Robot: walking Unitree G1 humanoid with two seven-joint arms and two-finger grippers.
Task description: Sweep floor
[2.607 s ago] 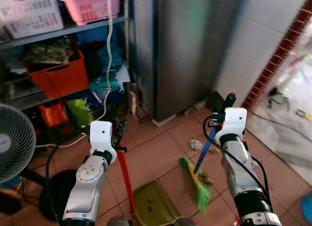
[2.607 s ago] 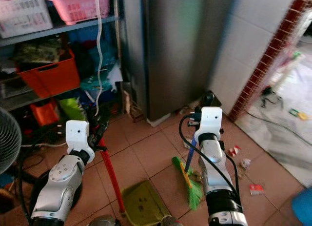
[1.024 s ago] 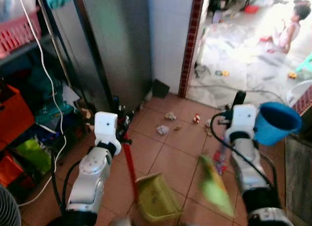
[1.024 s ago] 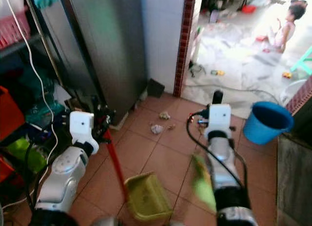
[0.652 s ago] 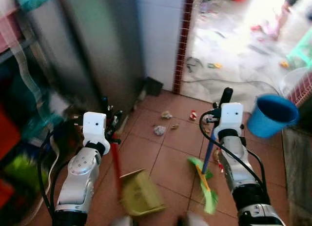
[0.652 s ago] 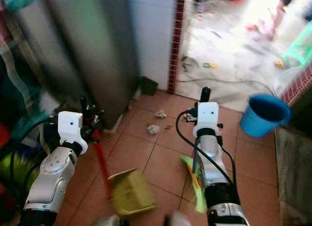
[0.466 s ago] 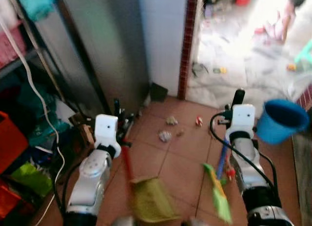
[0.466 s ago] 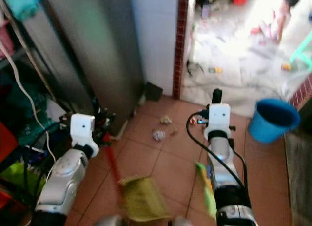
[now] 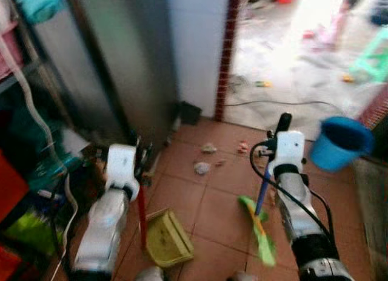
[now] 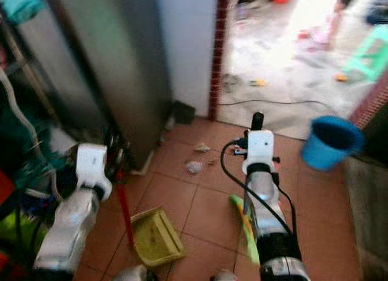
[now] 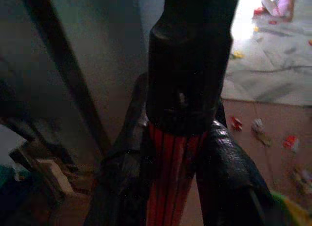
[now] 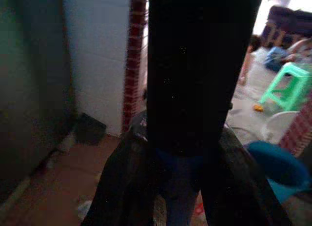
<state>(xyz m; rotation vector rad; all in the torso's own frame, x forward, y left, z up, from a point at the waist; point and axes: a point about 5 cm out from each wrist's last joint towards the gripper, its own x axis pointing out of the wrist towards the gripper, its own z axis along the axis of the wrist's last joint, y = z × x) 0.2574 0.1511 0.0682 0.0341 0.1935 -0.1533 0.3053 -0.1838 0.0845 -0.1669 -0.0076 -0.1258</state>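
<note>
A red-handled dustpan (image 9: 163, 240) is held upright on the tiled floor (image 9: 212, 202) by the left gripper (image 11: 178, 187), fingers clamped on its handle, ready as a catcher. A green broom (image 9: 257, 229) is gripped by the right gripper (image 12: 178, 187) — angled toward crumpled litter (image 9: 200, 168) ahead.

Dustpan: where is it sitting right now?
In the left eye view the yellow-green dustpan lies on the terracotta floor tiles, low and left of centre, below the left gripper holding its red handle.
</note>
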